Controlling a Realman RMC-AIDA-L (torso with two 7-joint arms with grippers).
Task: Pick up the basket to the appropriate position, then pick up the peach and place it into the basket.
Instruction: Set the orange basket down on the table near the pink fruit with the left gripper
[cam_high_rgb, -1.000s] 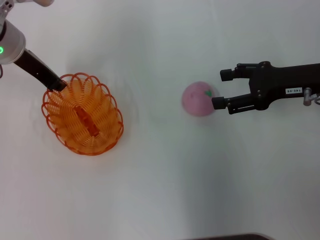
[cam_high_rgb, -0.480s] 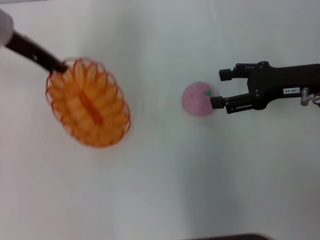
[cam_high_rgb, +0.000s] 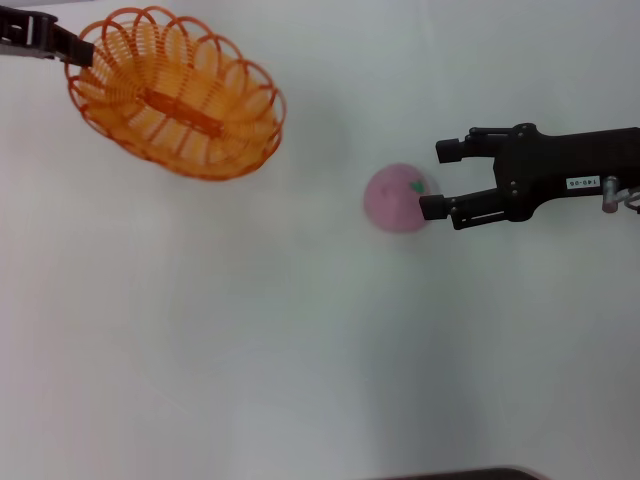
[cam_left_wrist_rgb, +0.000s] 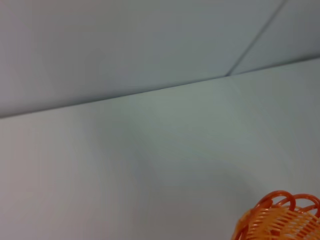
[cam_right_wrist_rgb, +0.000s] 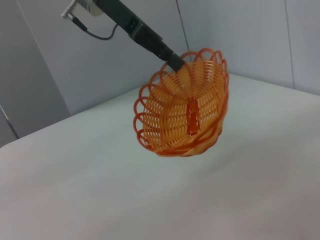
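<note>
My left gripper (cam_high_rgb: 72, 50) is shut on the rim of the orange wire basket (cam_high_rgb: 175, 95) and holds it tilted in the air at the far left. The basket also shows in the left wrist view (cam_left_wrist_rgb: 282, 220). In the right wrist view the basket (cam_right_wrist_rgb: 185, 117) hangs above the table from the left gripper (cam_right_wrist_rgb: 175, 60). The pale-pink peach (cam_high_rgb: 395, 200) with its green leaf mark lies on the table right of centre. My right gripper (cam_high_rgb: 438, 179) is open just right of the peach, its fingertips at the peach's edge.
The white table (cam_high_rgb: 300, 350) has nothing else on it in the head view. Grey walls (cam_right_wrist_rgb: 60, 60) stand behind the table in the wrist views.
My left gripper has lifted the basket off the table, up and toward the far side, and tilted it. The right gripper and the peach have stayed in place.
</note>
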